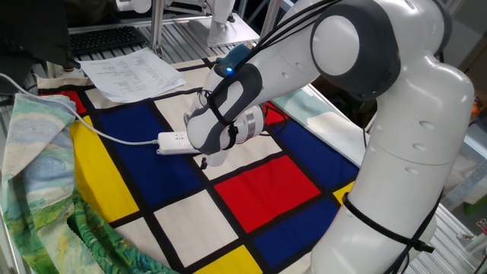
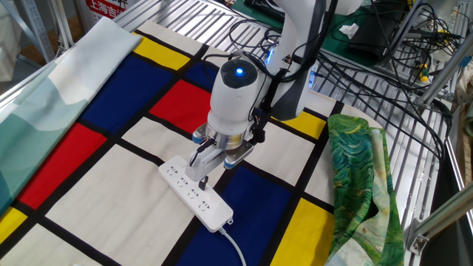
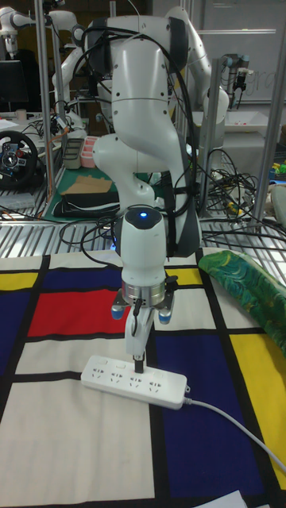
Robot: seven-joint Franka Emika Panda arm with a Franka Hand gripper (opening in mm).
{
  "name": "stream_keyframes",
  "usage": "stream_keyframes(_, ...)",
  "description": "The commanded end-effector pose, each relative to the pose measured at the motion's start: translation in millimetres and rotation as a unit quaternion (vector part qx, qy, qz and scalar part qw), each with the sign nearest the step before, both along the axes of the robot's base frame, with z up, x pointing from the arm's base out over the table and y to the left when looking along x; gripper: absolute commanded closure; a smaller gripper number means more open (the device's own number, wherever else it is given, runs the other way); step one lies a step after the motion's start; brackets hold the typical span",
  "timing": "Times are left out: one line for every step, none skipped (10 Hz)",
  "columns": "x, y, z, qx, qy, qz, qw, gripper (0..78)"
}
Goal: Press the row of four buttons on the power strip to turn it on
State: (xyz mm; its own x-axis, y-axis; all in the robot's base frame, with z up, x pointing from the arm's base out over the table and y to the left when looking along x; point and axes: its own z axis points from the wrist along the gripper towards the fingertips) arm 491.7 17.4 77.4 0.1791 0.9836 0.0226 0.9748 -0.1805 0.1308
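The white power strip (image 2: 196, 193) lies on the coloured checkered cloth (image 2: 89, 192), its thin cord (image 2: 235, 247) leaving its near end. It also shows as the power strip (image 3: 135, 381) and, half hidden behind the wrist, the power strip (image 1: 173, 141). My gripper (image 2: 203, 179) points straight down, fingers wide open. One tip of the gripper (image 3: 137, 367) touches the strip's top face near its middle. The four buttons are small, beside the socket holes. In one fixed view the arm hides all but one dark fingertip.
White paper sheets (image 1: 133, 72) lie at the cloth's far corner. A green patterned cloth (image 2: 362, 177) is bunched beside the checkered one, also seen as the green cloth (image 1: 38, 160). Black cables (image 2: 369, 52) run over the metal grille behind the arm. A pale teal sheet (image 2: 44, 96) lies on one side.
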Motion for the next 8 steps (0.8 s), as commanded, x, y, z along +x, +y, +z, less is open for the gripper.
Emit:
stream_keyframes(-9.2, 3.5, -6.9, -0.001, 0.005, -0.001, 1.0, 0.1)
stream_keyframes(-9.2, 3.0, -8.4, -0.002, 0.005, 0.0, 1.0, 0.1)
stream_keyframes(-9.2, 2.3, -10.7, -0.002, 0.003, 0.002, 1.0, 0.1)
stream_keyframes(-9.5, 1.7, -12.6, -0.003, 0.002, 0.003, 1.0, 0.1)
stream_keyframes(-9.4, 1.6, -12.8, -0.003, 0.001, 0.003, 1.0, 0.1)
stream_keyframes(-10.5, 3.4, -9.9, -0.007, 0.004, 0.005, 1.0, 0.1)
stream_keyframes(-11.1, 5.1, -6.1, -0.006, 0.007, 0.005, 0.9999, 0.1)
stream_keyframes(-11.4, 6.4, -1.4, -0.007, 0.01, 0.006, 0.9999, 0.1)
